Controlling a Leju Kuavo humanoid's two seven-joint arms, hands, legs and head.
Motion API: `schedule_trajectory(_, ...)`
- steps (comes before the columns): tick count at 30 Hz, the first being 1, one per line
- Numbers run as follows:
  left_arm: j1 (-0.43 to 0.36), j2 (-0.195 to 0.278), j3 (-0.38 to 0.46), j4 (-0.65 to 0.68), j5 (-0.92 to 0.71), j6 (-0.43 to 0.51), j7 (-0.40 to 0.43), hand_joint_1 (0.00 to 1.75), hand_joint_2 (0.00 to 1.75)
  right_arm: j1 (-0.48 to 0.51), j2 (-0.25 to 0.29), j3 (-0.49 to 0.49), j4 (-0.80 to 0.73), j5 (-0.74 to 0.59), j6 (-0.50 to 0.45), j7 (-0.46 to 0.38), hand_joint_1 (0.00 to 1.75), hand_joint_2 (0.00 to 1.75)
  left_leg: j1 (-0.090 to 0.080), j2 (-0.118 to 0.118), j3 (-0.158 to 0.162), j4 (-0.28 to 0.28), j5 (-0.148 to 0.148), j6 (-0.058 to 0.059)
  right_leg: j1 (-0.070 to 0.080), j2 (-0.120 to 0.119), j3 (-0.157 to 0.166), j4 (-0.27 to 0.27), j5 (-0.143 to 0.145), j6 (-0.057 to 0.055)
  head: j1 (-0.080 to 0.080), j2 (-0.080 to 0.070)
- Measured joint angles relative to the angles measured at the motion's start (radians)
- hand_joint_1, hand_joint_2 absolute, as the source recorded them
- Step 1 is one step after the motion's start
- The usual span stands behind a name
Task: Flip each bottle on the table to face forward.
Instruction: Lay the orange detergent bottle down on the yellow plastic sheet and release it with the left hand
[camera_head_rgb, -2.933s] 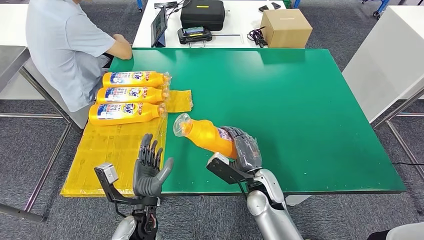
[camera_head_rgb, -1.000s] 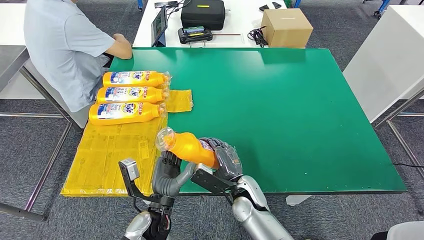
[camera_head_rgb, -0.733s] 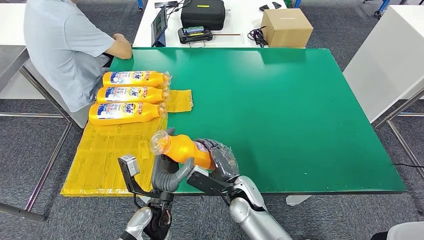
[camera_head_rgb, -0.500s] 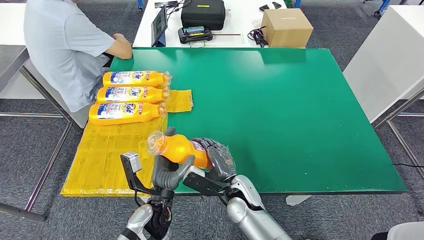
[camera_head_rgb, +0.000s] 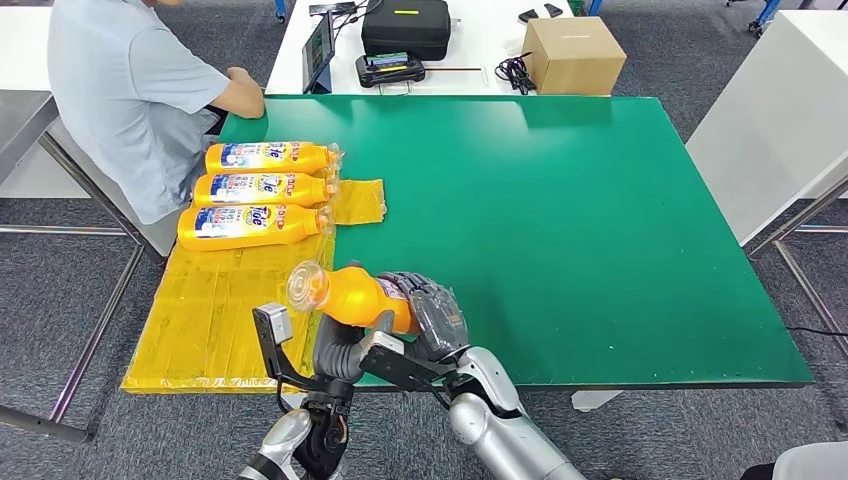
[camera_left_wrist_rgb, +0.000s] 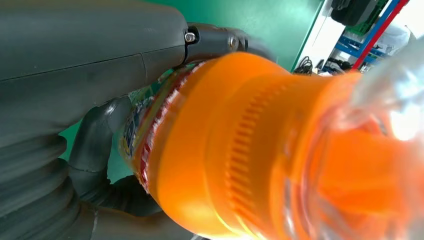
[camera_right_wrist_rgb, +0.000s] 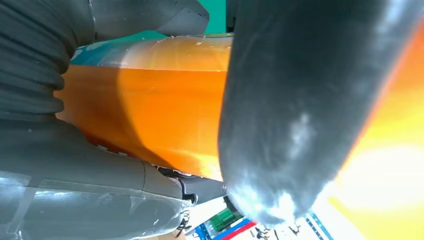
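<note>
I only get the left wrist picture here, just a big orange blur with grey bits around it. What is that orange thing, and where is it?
Observer: It is an orange bottle, held above the near edge of the green table.
Operator: Is one robot hand holding it?
Observer: Both. The right robot hand wraps its label end; the left robot hand grips under its middle.
Operator: Any other bottles?
Observer: Three bottles lie side by side on a yellow sheet, labels up.
Operator: Anyone nearby?
Observer: A person sits at the table's far left corner.
</note>
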Motion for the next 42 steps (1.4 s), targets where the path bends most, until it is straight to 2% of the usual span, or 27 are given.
schedule_trajectory(11, 0.003, 0.0, 0.001, -0.025, -0.022, 0.049, -0.062, 1.75, 1.75, -0.019, 0.003, 0.003, 0.003, -0.018, 0.016, 0.0, 1.75, 1.75, 0.0, 0.0, 0.0, 0.0, 0.0, 0.0, 0.0, 0.0, 0.0, 0.0, 0.0, 0.0, 0.0, 0.0)
schedule_trajectory(12, 0.003, 0.0, 0.001, -0.027, -0.024, 0.052, -0.065, 1.75, 1.75, -0.02, 0.004, 0.003, 0.004, -0.021, 0.019, 0.0, 1.7, 1.75, 0.0, 0.0, 0.0, 0.0, 0.0, 0.0, 0.0, 0.0, 0.0, 0.0, 0.0, 0.0, 0.0, 0.0)
schedule_trajectory(14, 0.005, 0.0, 0.001, -0.031, -0.024, 0.056, -0.068, 1.75, 1.75, -0.022, 0.006, 0.003, 0.007, -0.026, 0.024, 0.0, 1.03, 1.75, 0.0, 0.0, 0.0, 0.0, 0.0, 0.0, 0.0, 0.0, 0.0, 0.0, 0.0, 0.0, 0.0, 0.0)
schedule_trajectory(16, 0.007, 0.0, 0.001, -0.034, -0.025, 0.061, -0.072, 1.75, 1.75, -0.022, 0.007, 0.003, 0.01, -0.03, 0.028, 0.0, 0.21, 1.75, 0.0, 0.0, 0.0, 0.0, 0.0, 0.0, 0.0, 0.0, 0.0, 0.0, 0.0, 0.0, 0.0, 0.0)
schedule_trajectory(18, 0.009, 0.0, 0.001, -0.037, -0.029, 0.069, -0.076, 1.75, 1.75, -0.022, 0.008, 0.003, 0.014, -0.032, 0.03, 0.001, 0.0, 1.75, 0.0, 0.0, 0.0, 0.0, 0.0, 0.0, 0.0, 0.0, 0.0, 0.0, 0.0, 0.0, 0.0, 0.0)
schedule_trajectory(34, 0.006, 0.0, -0.013, -0.051, -0.168, 0.197, -0.129, 1.75, 1.75, -0.012, 0.008, 0.001, 0.035, -0.019, -0.006, 0.011, 0.0, 1.75, 0.0, 0.0, 0.0, 0.0, 0.0, 0.0, 0.0, 0.0, 0.0, 0.0, 0.0, 0.0, 0.0, 0.0)
schedule_trajectory(37, 0.002, 0.0, -0.024, -0.053, -0.307, 0.305, -0.159, 1.75, 1.75, -0.007, 0.006, -0.002, 0.035, -0.014, -0.017, 0.01, 0.0, 1.75, 0.0, 0.0, 0.0, 0.0, 0.0, 0.0, 0.0, 0.0, 0.0, 0.0, 0.0, 0.0, 0.0, 0.0)
schedule_trajectory(40, 0.0, 0.001, -0.024, -0.049, -0.583, 0.43, -0.171, 1.75, 1.75, 0.011, -0.001, -0.012, 0.027, 0.001, -0.03, 0.008, 0.0, 1.75, 0.0, 0.0, 0.0, 0.0, 0.0, 0.0, 0.0, 0.0, 0.0, 0.0, 0.0, 0.0, 0.0, 0.0)
schedule_trajectory(42, 0.0, 0.0, -0.008, -0.044, -0.768, 0.464, -0.165, 1.75, 1.75, 0.026, -0.005, -0.022, 0.016, 0.012, -0.035, 0.006, 0.0, 1.75, 0.0, 0.0, 0.0, 0.0, 0.0, 0.0, 0.0, 0.0, 0.0, 0.0, 0.0, 0.0, 0.0, 0.0)
